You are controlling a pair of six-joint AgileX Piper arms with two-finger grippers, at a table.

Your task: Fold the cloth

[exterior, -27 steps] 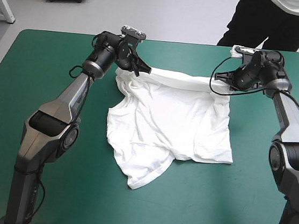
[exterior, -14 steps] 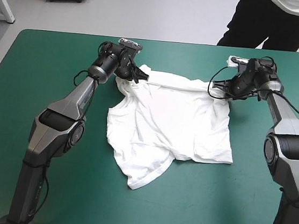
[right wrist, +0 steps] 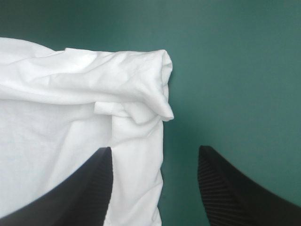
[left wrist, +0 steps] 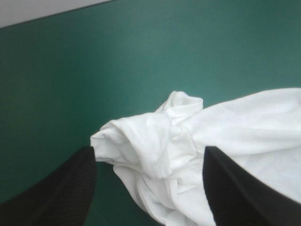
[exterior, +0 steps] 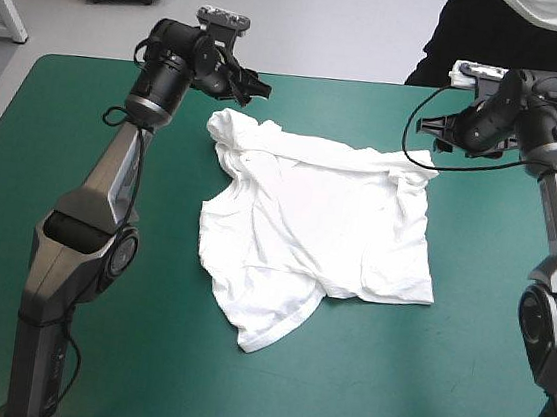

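The white T-shirt [exterior: 317, 223] lies mostly spread on the teal-green cover, its far edge rumpled and a sleeve pointing toward the front edge. My left gripper [exterior: 255, 88] hovers open just beyond the shirt's far left corner, holding nothing. In the left wrist view the bunched corner [left wrist: 155, 136] lies below and between the parted fingers of the left gripper [left wrist: 149, 150]. My right gripper [exterior: 432, 126] hangs open above the far right corner. In the right wrist view that folded-over corner [right wrist: 141, 80] sits ahead of the right gripper [right wrist: 154, 149], free of its fingers.
Bare teal-green cover [exterior: 77, 206] surrounds the shirt on the left, the right and toward the front edge. The table's far edge [exterior: 344, 79] runs close behind both grippers.
Both grippers were shut on the shirt's far edge earlier. They have opened, let it go and pulled up and back. The stretched edge has dropped onto the table.
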